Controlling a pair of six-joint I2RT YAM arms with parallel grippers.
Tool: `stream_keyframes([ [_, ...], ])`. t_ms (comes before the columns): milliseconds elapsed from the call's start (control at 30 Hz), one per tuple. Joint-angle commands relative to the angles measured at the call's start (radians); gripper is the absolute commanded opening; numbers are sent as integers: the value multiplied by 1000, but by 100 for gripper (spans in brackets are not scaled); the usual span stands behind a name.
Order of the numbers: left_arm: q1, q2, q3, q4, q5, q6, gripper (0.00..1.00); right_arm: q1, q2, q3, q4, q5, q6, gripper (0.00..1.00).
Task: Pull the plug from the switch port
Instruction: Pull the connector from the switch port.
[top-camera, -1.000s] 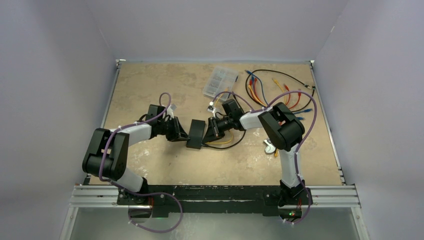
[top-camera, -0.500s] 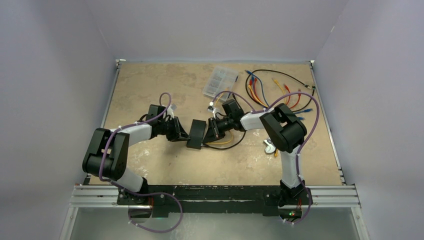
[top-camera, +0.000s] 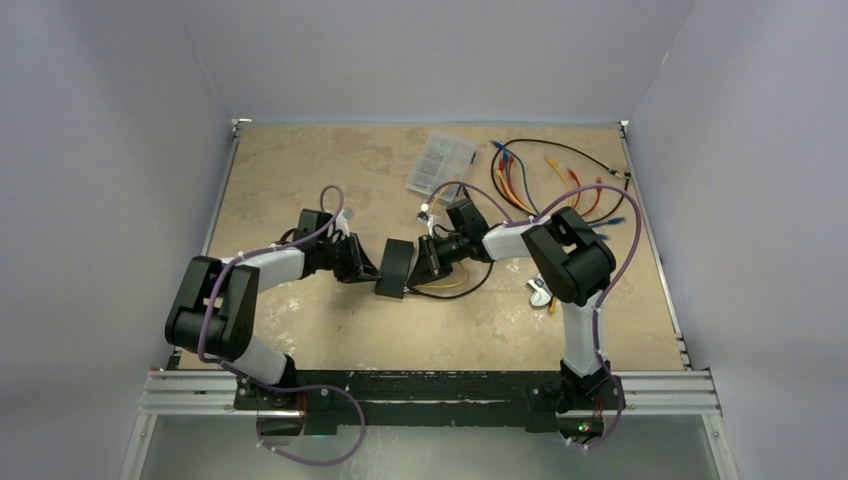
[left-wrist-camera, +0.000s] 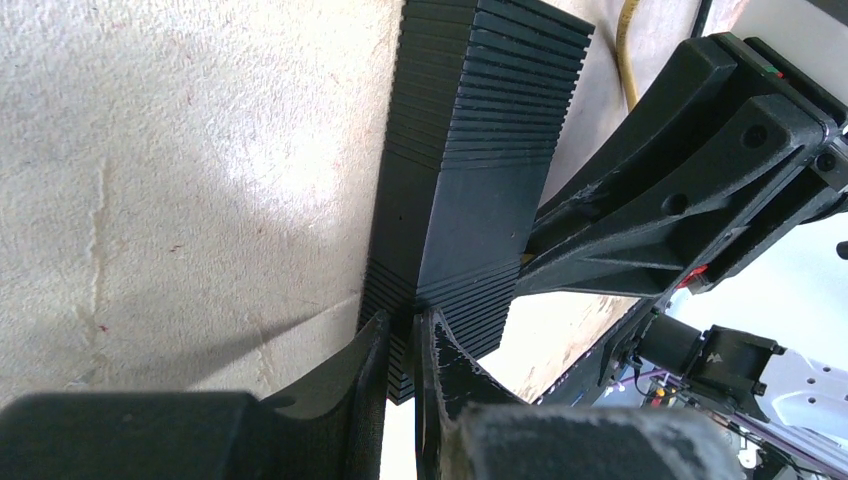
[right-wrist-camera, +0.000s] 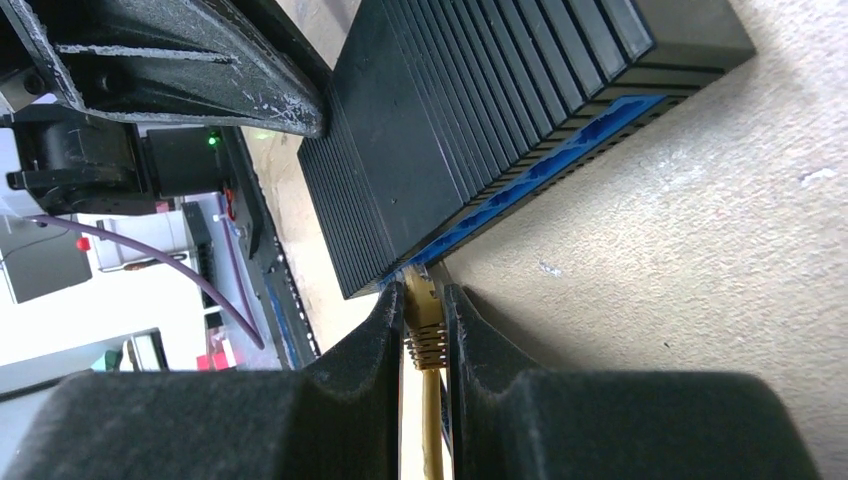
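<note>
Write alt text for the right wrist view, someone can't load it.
Right gripper pinching a yellow plug whose tip sits at the blue socket side of the black ribbed switch, on a beige table. A finger of the left gripper touches the switch's far edge, upper left.

Pale walls close in around a tan tabletop.
Plain lavender-grey walls (top-camera: 430, 60) rise on three sides of the table (top-camera: 300, 170). Its mottled beige top is scuffed and evenly lit. Metal edging (top-camera: 216, 215) lines its sides, and an aluminium rail (top-camera: 670, 390) crosses the near edge.
</note>
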Motion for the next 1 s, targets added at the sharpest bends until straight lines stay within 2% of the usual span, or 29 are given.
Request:
stream_keyframes([
  [0,10,53,-46,-101,-263,59,0,-36,30,-56,-146,106,-71,0],
  [433,10,54,-41,-103,-262,59,0,-75,30,-50,-191,113,-88,0],
  [633,10,54,-40,-106,-259,64,0,-76,-68,40,-283,222,-108,0],
  [800,10,55,-38,-112,-260,75,0,-76,-183,103,-360,382,-132,28],
  [967,10,59,-37,-110,-256,79,0,-76,-286,114,-387,537,-130,47],
])
